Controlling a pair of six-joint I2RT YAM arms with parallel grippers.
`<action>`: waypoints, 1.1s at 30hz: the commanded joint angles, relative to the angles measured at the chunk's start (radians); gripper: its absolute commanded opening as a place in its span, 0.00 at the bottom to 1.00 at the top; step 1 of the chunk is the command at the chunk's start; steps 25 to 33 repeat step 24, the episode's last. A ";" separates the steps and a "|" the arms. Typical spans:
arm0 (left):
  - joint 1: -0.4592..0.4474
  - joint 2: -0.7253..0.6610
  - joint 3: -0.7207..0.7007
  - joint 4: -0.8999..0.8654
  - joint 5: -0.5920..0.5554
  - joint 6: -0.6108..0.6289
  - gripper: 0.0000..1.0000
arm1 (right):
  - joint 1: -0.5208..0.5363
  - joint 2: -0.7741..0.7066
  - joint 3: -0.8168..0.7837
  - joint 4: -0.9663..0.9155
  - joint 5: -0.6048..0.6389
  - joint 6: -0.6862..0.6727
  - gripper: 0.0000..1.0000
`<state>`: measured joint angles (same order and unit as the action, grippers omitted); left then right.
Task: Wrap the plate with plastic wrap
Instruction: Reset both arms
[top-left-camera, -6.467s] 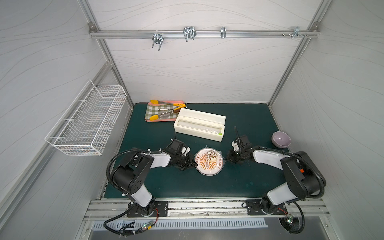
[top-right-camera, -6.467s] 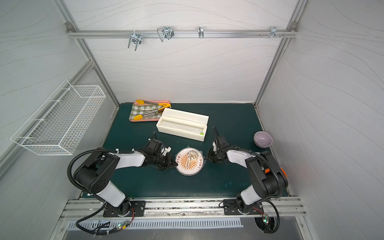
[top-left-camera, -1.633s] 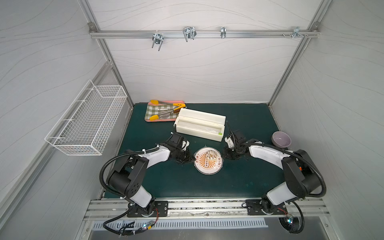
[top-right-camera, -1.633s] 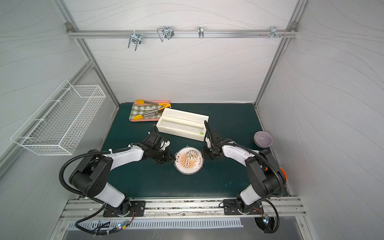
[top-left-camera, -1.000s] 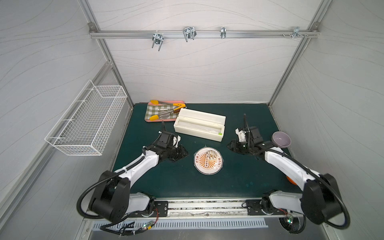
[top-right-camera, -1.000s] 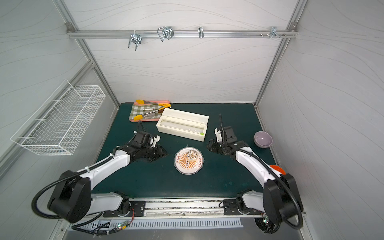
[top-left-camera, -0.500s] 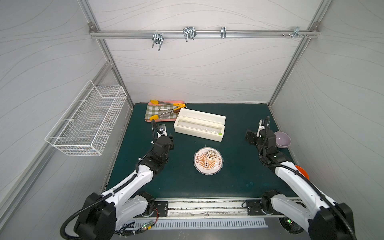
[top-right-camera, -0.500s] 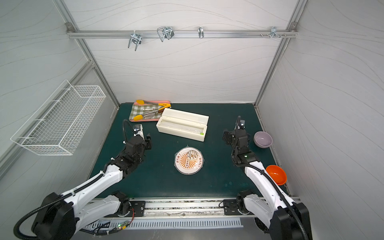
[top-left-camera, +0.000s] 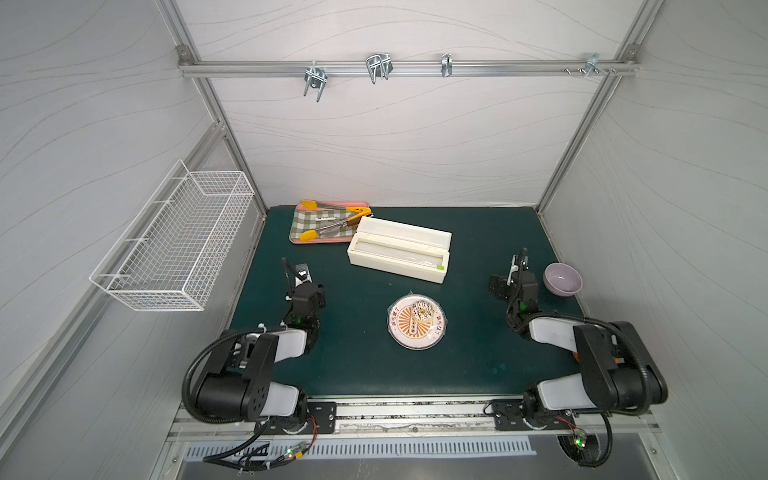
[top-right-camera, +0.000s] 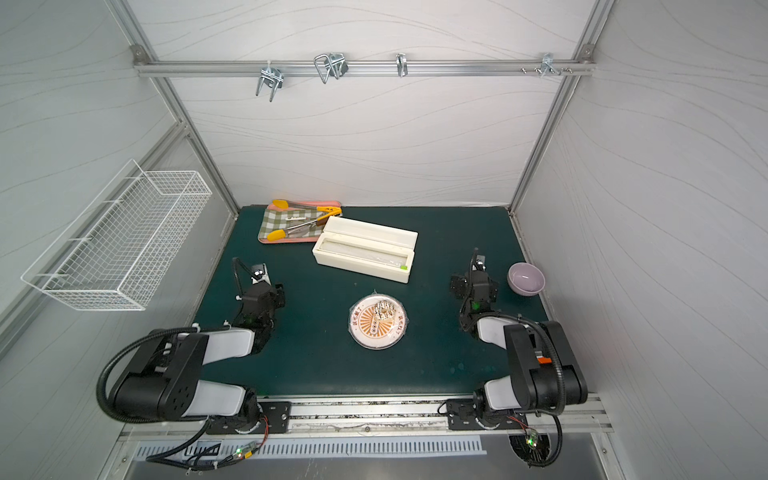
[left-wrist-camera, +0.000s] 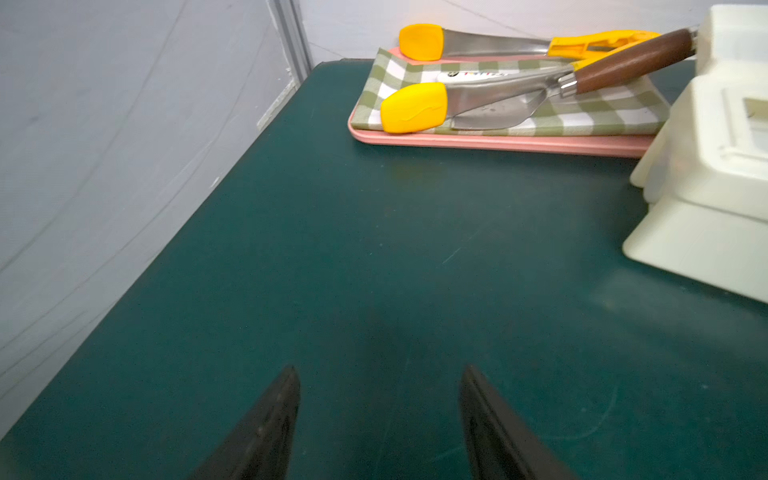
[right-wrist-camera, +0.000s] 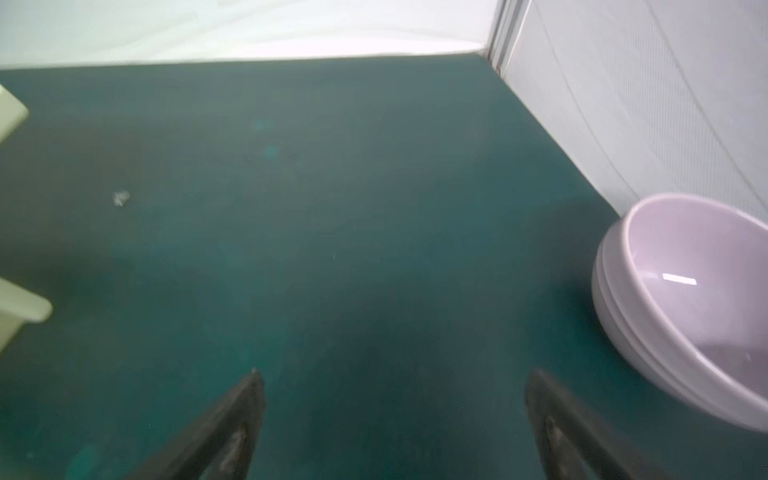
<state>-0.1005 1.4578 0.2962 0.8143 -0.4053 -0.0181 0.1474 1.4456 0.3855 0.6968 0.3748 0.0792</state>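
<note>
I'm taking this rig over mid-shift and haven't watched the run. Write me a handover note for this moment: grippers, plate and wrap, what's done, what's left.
Left gripper: open, empty, over bare mat.
Right gripper: open, empty, beside the lilac bowl.
Plate: middle of the mat, touched by neither gripper.
Plastic wrap: lies over the plate, free of the dispenser box.
Done: sheet laid over the plate.
Left: probably only checking that the edges are tucked under; these views do not show that.
</note>
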 joint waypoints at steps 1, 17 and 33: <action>0.033 0.112 0.016 0.283 0.077 0.034 0.76 | -0.021 0.093 -0.069 0.314 -0.133 -0.059 0.99; 0.087 0.082 0.125 0.000 0.109 -0.047 0.98 | -0.043 0.125 -0.002 0.210 -0.123 -0.030 0.99; 0.078 0.086 0.127 0.003 0.142 -0.025 0.98 | -0.042 0.126 0.009 0.192 -0.123 -0.030 0.99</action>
